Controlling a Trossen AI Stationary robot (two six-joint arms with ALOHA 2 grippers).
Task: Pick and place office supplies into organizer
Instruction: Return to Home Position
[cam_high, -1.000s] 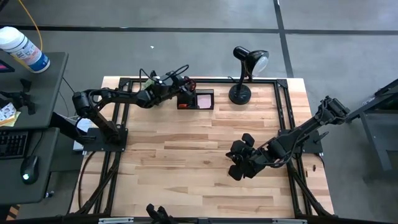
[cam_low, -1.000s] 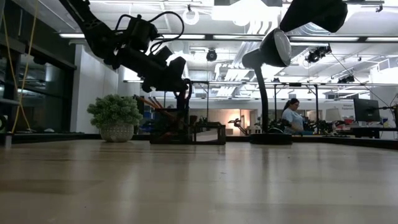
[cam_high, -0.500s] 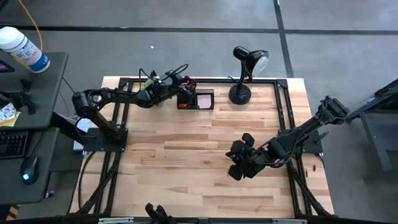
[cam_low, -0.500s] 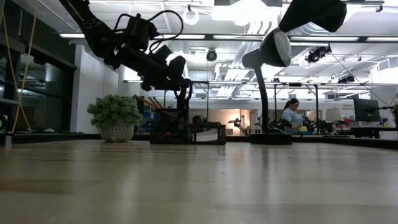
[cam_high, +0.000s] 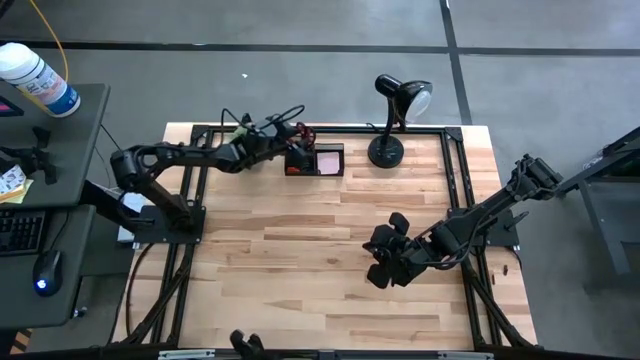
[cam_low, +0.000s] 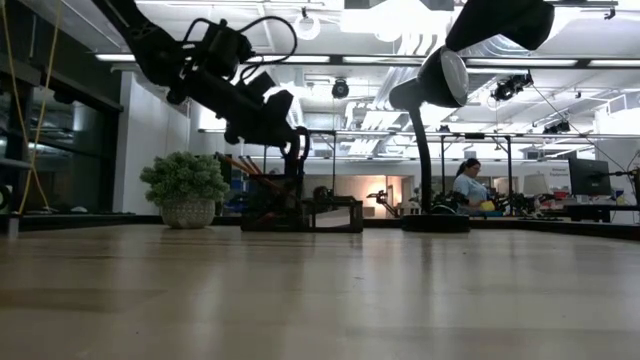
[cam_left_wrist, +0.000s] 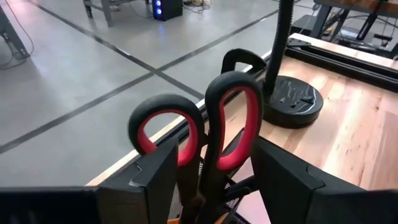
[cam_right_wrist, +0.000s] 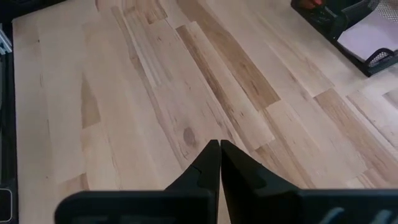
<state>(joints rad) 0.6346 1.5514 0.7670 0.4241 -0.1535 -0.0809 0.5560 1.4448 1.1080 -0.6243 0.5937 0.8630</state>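
We see a black desk lamp (cam_high: 387, 150) standing on its round base at the far edge of the wooden surface (cam_high: 300, 265). In the low view, a green spiky plant (cam_low: 186, 178) in a pale pot sits at the far left, and a person (cam_low: 468, 187) sits in the room beyond. A side desk (cam_high: 90, 105) carries a white bottle (cam_high: 36, 78), a keyboard (cam_high: 20, 232) and a mouse (cam_high: 42, 272).

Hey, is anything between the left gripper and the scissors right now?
Nothing visible. The scissors stand handles-up in the organizer, right inside the open left gripper. The desk lamp stands beyond them, aside. The right gripper hovers mid-table.
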